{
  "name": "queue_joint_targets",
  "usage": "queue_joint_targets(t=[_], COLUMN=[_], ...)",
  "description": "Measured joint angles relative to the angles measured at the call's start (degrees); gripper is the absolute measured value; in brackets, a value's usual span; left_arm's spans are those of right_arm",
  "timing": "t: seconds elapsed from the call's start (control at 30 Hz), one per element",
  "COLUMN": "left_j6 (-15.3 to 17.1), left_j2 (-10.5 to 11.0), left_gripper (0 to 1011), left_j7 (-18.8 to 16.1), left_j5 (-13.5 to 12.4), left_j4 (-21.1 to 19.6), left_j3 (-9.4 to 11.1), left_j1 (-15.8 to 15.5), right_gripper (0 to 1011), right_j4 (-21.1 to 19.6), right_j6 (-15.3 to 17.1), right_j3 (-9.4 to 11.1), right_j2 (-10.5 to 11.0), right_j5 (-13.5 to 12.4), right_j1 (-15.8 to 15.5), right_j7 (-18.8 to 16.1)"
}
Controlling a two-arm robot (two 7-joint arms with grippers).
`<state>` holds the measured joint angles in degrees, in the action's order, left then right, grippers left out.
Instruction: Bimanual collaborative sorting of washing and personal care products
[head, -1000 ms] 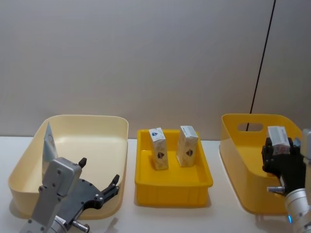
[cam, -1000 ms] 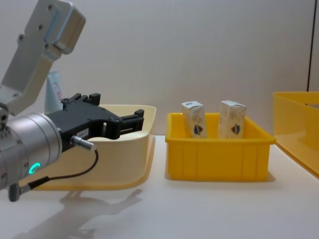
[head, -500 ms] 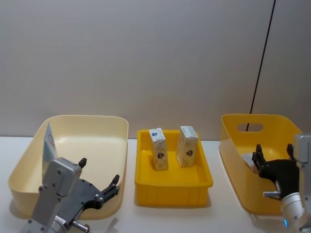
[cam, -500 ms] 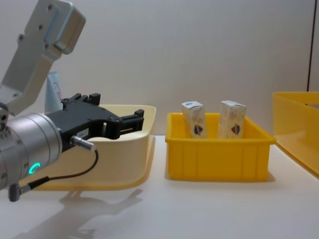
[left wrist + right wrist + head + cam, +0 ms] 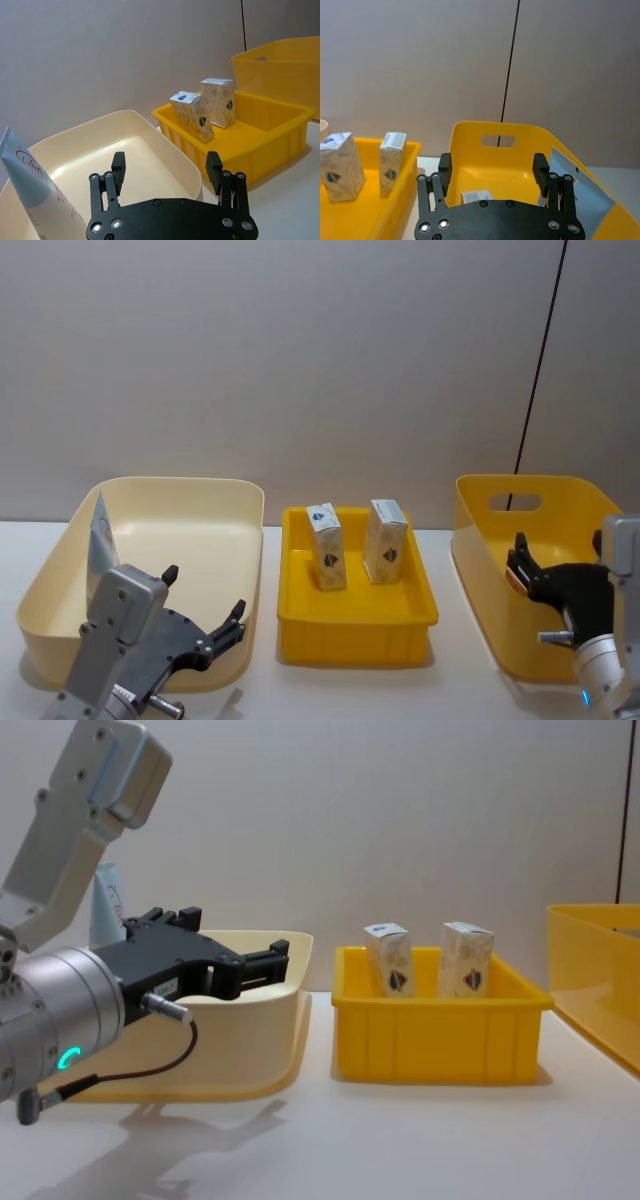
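Closest to you, the left gripper [image 5: 205,632] hangs spread wide and holds nothing, at the near rim of the cream bin [image 5: 240,540]. A pale-blue tube [image 5: 30,185] leans in that bin's corner. It looks soft and light, so pinch it gently across its flat sides. Its red writing is too small to read.

Your right gripper [image 5: 495,175] is spread wide too, over the yellow tub [image 5: 470,132], where a small carton [image 5: 476,196] lies.

Farther back, two cartons [image 5: 326,545] stand in the middle tray [image 5: 350,625]. They look light and stiff. Squeeze their wide sides.
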<state>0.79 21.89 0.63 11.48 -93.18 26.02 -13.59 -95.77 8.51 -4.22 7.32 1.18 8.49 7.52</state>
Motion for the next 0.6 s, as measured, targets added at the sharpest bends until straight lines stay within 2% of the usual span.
queue_joint_targets(t=[0.33,0.6], left_j6=[0.0,0.0], left_j2=[0.0,0.0], left_gripper=[1003,1003], left_j7=[0.0,0.0], left_j5=[0.0,0.0], left_j4=[0.0,0.0], left_j3=[0.0,0.0], left_j1=[0.0,0.0], right_gripper=[1001,1001], right_j4=[-1.3,-1.6], right_j6=[-5.8,-6.0], right_j3=[-0.3,-0.6], right_j2=[0.5,1.0], right_j5=[-1.1,-1.8], right_j1=[-0.2,-0.6], right_j7=[-3.0,-3.5])
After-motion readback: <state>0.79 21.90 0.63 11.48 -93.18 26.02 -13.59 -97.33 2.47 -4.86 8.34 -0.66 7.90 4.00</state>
